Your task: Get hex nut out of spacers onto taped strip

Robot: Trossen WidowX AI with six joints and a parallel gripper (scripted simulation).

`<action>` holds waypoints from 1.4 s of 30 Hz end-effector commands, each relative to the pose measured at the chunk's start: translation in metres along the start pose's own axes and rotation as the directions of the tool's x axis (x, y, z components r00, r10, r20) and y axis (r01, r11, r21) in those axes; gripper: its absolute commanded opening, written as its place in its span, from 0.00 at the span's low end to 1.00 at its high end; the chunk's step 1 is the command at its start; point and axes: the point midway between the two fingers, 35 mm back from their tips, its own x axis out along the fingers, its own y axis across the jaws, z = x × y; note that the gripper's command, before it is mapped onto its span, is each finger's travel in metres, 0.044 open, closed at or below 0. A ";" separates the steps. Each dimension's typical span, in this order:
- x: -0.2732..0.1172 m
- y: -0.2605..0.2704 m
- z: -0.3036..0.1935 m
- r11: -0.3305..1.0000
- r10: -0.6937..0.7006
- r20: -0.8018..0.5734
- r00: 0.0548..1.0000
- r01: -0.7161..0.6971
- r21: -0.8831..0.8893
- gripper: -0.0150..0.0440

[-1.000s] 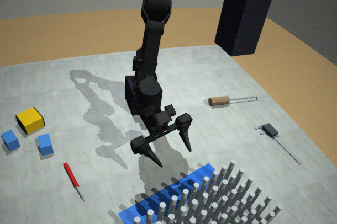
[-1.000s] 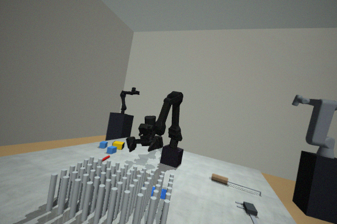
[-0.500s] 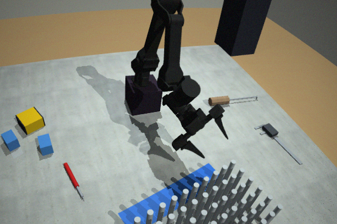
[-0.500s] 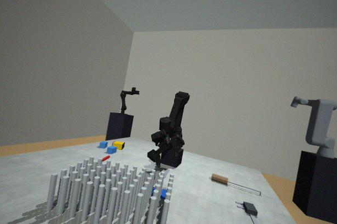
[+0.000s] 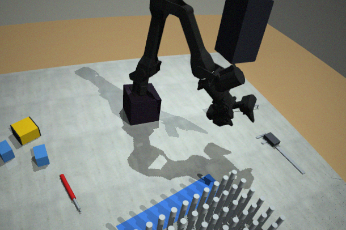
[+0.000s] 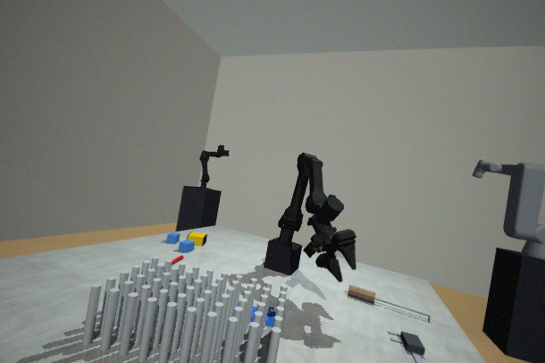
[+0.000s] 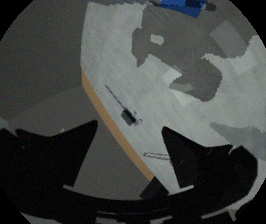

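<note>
The pincer (image 5: 242, 123) (image 6: 347, 274) (image 7: 131, 127) is open, its two fingers wide apart, and it holds nothing. It hangs in the air above the counter (image 5: 88, 156) (image 6: 50, 286) (image 7: 114, 50), near the hook (image 5: 256, 107) (image 6: 362, 294) (image 7: 156, 153), and in the top view it covers the most part of this tool.

The spacers (image 5: 185, 208) (image 6: 171, 331) stand upright in close rows, like a small forest; they are dozens, and I cannot count them exactly, because they hide each other and the top view cuts them. The nut I cannot make out, so its exact place I cannot tell. One strip of blue tape (image 5: 168, 204) (image 6: 269, 321) (image 7: 184, 7) lies along the front of the spacers.

The tools are three: one hook with wooden handle, one caliper (image 5: 272, 139) (image 6: 413, 342) (image 7: 128, 118) and one red screwdriver (image 5: 67, 187) (image 6: 177, 259). All lie outside the field. The blocks are also three: one yellow block (image 5: 26, 130) (image 6: 197, 239), and close to it one blue block (image 5: 5, 150) and a second blue block (image 5: 41, 155).

In the top view, the caliper lies near the right edge of the counter, the screwdriver well inside the left part. Between the screwdriver and the tape there is open room, and between the tape and the base (image 5: 142, 111) (image 6: 283, 257) also.
</note>
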 end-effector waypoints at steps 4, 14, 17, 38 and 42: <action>-0.009 -0.041 -0.103 0.875 -0.221 -0.082 0.972 0.235 0.423 1.00; -0.046 -0.089 -0.176 0.612 -0.403 -0.094 0.910 0.345 0.712 1.00; -0.046 -0.089 -0.176 0.612 -0.403 -0.094 0.910 0.345 0.712 1.00; -0.007 -0.134 -0.163 0.611 -0.404 -0.094 0.910 0.345 0.712 1.00; -0.007 -0.134 -0.163 0.611 -0.404 -0.094 0.910 0.345 0.712 0.87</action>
